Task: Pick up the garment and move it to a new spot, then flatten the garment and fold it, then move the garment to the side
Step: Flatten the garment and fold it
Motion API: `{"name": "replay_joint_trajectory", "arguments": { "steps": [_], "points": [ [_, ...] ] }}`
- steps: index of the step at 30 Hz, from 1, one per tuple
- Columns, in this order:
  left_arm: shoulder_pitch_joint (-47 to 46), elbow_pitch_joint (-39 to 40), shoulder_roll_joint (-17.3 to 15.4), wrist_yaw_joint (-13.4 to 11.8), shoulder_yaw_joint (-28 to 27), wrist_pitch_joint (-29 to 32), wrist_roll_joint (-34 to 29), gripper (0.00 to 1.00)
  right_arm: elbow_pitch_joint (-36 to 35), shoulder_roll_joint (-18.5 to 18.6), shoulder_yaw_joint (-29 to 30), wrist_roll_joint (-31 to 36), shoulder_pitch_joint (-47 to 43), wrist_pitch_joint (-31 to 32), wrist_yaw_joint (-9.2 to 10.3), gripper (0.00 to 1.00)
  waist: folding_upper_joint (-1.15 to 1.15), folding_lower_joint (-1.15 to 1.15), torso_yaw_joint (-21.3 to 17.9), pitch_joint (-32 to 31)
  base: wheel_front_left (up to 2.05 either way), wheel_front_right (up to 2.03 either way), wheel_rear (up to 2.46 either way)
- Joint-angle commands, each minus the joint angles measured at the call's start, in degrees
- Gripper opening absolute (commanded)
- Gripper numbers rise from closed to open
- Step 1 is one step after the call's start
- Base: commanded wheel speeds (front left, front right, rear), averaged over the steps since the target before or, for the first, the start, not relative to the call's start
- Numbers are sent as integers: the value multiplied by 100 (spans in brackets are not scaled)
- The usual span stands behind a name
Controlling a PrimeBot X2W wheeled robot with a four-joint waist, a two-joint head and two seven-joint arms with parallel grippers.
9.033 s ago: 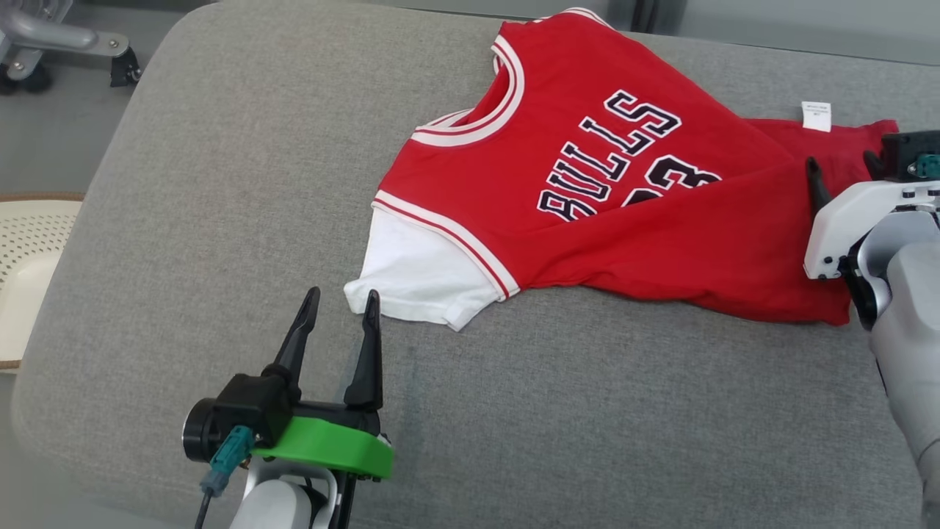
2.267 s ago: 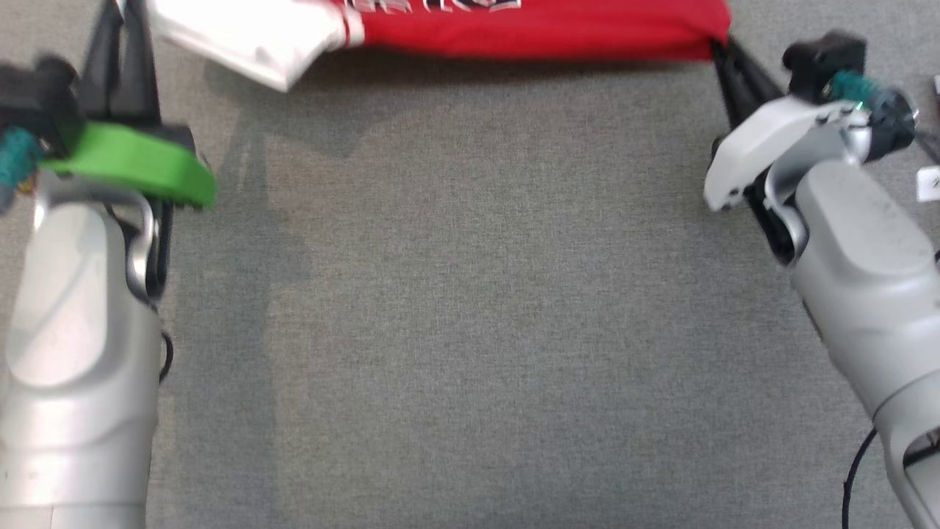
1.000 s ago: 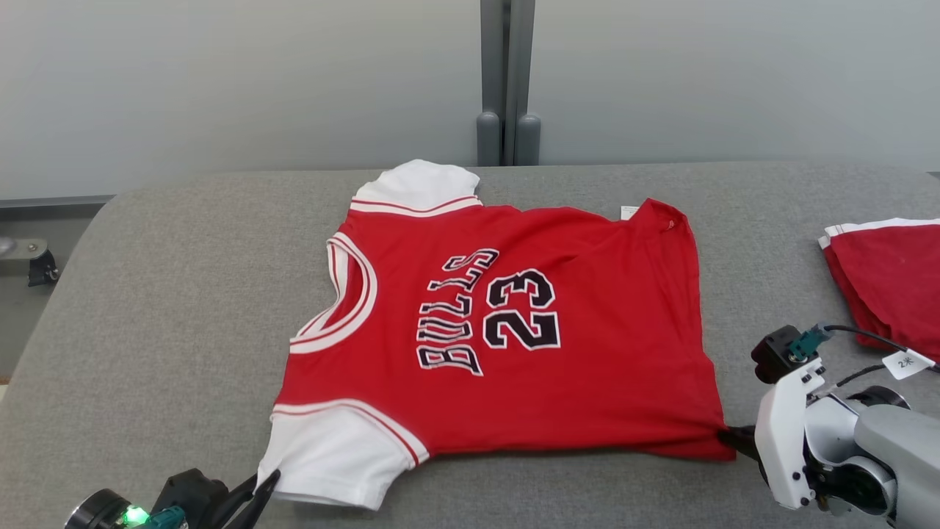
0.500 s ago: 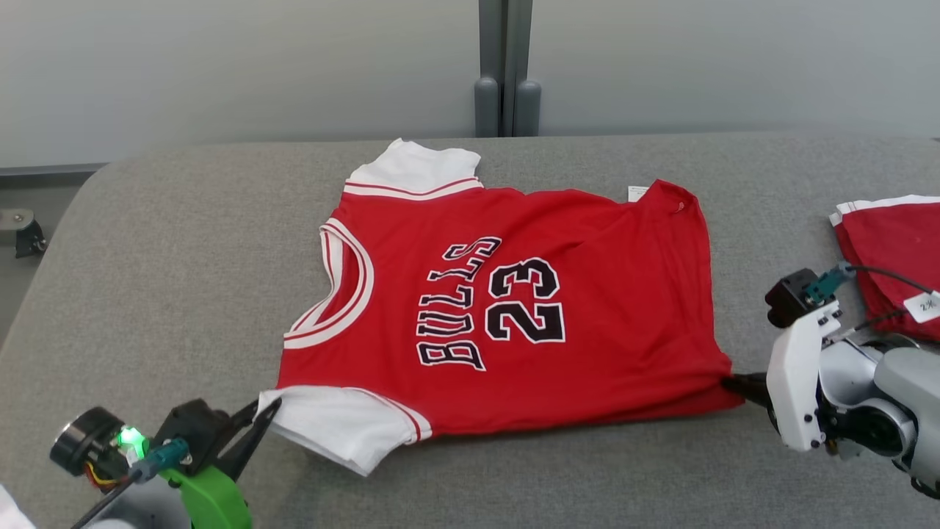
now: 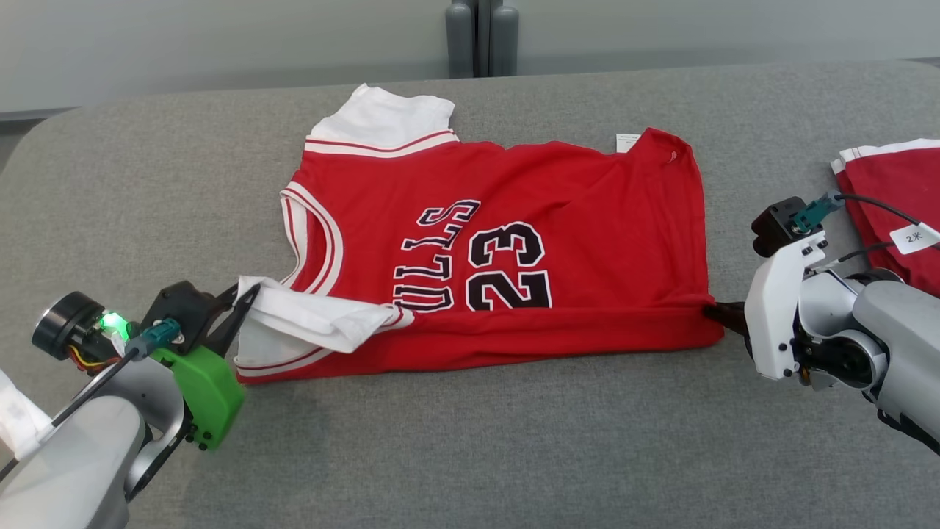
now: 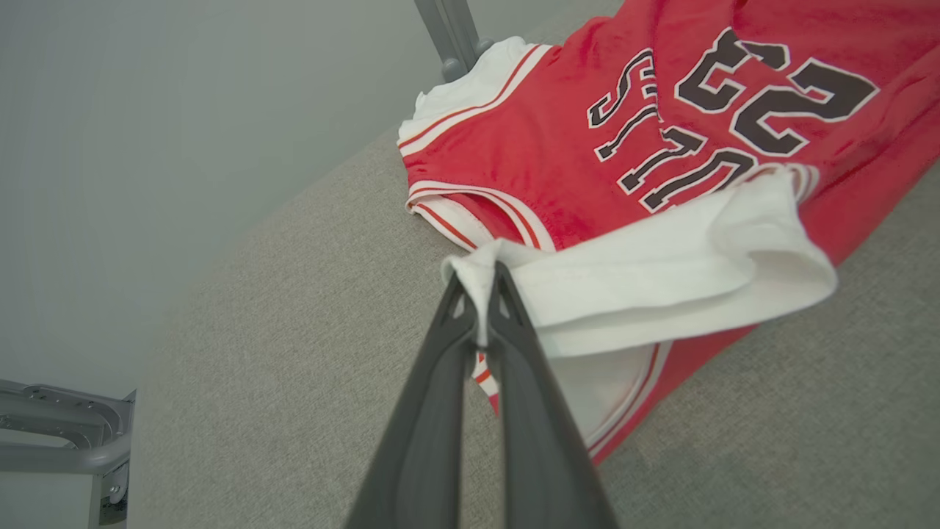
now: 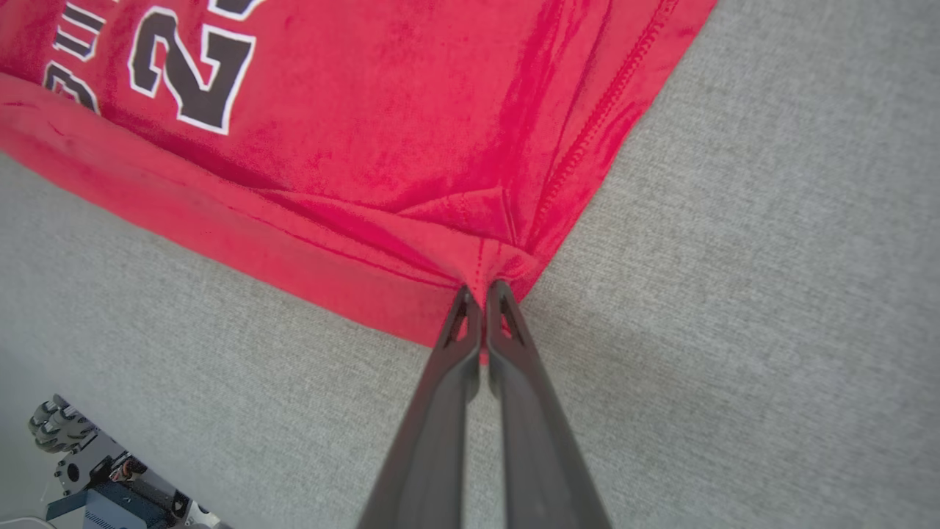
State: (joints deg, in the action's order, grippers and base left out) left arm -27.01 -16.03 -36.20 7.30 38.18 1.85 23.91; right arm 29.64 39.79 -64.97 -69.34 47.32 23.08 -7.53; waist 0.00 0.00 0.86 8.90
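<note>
Red basketball shirt (image 5: 558, 242) with white sleeves is lying spread out on the grey padded table (image 5: 470, 441), pretty much in the middle, collar toward the robot's left and hem toward its right. Black lettering and a big 23 face up. The edge nearest the robot is folded over on itself, so there's a doubled strip of red along that whole side.

The left gripper (image 5: 248, 295) is clamped tight on the corner of the near sleeve (image 5: 316, 323). In the left wrist view you can see white cloth pinched right between the two dark fingers, with a bit of red-striped trim hanging below them. That sleeve is flopped over onto the red chest and covers the start of the lettering. The right gripper (image 5: 714, 311) is closed on the near hem corner, and the red fabric bunches into small creases where the fingers bite it. Both grippers sit low, close to the table top.

The far sleeve (image 5: 378, 117) lies flat at the back, and a small white tag (image 5: 626, 139) pokes out at the far hem corner. Off to the right, well apart from the shirt, there's a second red garment (image 5: 899, 176) with white trim, and a cable (image 5: 874, 209) with a little paper label (image 5: 913, 236) runs across it. Grey post (image 5: 481, 29) stands behind the table's far edge
</note>
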Motion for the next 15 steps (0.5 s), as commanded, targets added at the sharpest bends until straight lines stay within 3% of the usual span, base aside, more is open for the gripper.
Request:
{"name": "replay_joint_trajectory", "arguments": {
  "steps": [1, 15],
  "points": [
    [-144, -128, 84, 13, 8, -60, 34, 0, 61, -47, 5, 52, 60, -48, 10, 0, 0, 0, -70, 106, 0, 0, 0],
    [-839, -1182, 314, 21, 343, -528, 214, 0, 315, -250, -11, 200, 388, -650, 10, 0, 0, 0, -148, 383, 0, 0, 0]
  ]
}}
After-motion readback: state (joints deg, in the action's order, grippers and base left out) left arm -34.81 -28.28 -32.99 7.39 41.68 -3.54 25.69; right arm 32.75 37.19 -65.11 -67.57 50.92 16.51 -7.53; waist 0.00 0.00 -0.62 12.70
